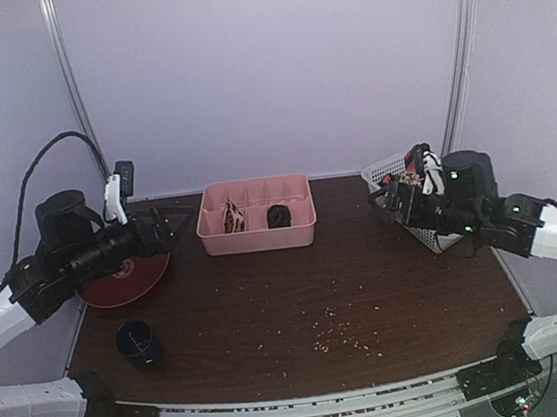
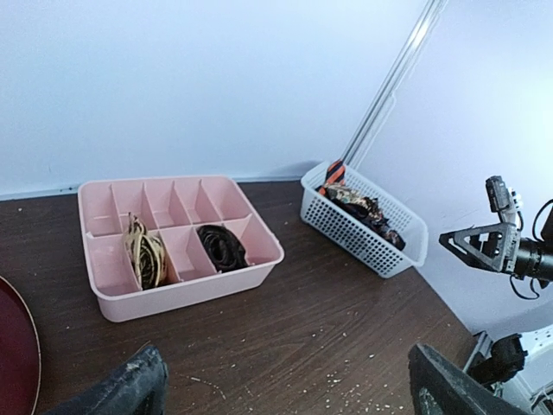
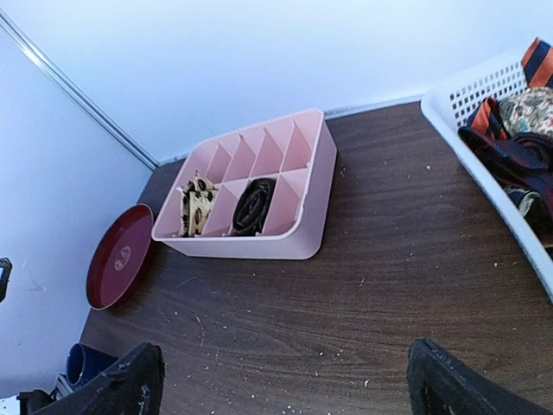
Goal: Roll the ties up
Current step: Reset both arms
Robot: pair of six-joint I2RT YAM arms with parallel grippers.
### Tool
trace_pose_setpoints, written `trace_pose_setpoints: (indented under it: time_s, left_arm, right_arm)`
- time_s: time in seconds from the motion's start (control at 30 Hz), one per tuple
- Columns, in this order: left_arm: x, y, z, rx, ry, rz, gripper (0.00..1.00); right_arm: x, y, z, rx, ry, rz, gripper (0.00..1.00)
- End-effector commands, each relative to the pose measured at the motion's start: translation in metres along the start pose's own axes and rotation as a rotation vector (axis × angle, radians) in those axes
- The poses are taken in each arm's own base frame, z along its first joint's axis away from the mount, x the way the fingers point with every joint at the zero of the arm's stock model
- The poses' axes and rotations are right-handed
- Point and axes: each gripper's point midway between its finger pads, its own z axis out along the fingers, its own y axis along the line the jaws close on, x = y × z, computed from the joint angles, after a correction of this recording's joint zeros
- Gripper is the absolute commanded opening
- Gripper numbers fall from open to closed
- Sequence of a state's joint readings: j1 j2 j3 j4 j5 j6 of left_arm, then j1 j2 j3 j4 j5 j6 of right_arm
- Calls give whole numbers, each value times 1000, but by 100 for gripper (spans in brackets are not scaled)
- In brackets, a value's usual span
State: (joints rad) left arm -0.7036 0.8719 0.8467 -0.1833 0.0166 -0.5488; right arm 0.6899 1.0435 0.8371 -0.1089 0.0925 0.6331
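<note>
A rolled tan tie (image 1: pixel 232 217) (image 2: pixel 145 253) (image 3: pixel 197 206) and a rolled dark tie (image 1: pixel 278 216) (image 2: pixel 221 245) (image 3: pixel 253 206) sit in compartments of the pink divided tray (image 1: pixel 258 237) (image 2: pixel 186 294) (image 3: pixel 259 246). More ties (image 2: pixel 359 206) (image 3: pixel 518 138) lie loose in the white basket (image 1: pixel 383 168) (image 2: pixel 354 235) (image 3: pixel 471 164) at the right. My left gripper (image 1: pixel 174 222) (image 2: pixel 289 385) is open and empty, raised left of the tray. My right gripper (image 1: pixel 390 196) (image 3: pixel 285 385) is open and empty, raised by the basket.
A dark red plate (image 1: pixel 125 276) (image 3: pixel 117 255) lies at the left under the left arm. A dark blue cup (image 1: pixel 137 343) stands near the front left. Small crumbs are scattered over the brown table (image 1: pixel 328 293).
</note>
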Motion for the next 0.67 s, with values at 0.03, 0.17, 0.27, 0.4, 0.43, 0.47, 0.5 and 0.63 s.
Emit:
trace_pose_setpoints:
  time_s: [0.03,0.17,0.27,0.4,0.43,0.47,0.5,0.63]
  left_arm:
    - [-9,-18,-20,108,-74,-17,98]
    - [-1,-11,-19,78,-57,-21,98]
    - [6,-7,-15,67,-42,-25,98]
    - [13,0,-9,40,-30,-26,98]
    - [14,1,-8,37,-28,-27,98]
    - [16,2,-6,36,-24,-27,98]
    - [18,3,-4,32,-17,-27,98]
    - [23,3,1,31,5,-26,98]
  right_arm:
    - [-10,-15,-55,2,-74,-8,100]
    - [-7,-21,-69,4,-84,1,100]
    - [0,-22,-66,-2,-64,12,100]
    - [5,-20,-62,-19,-51,29,100]
    - [5,-19,-62,-24,-50,30,100]
    - [5,-19,-61,-25,-50,31,100]
    - [5,-19,-61,-25,-52,30,100]
    - [6,-22,-58,-11,-54,28,100]
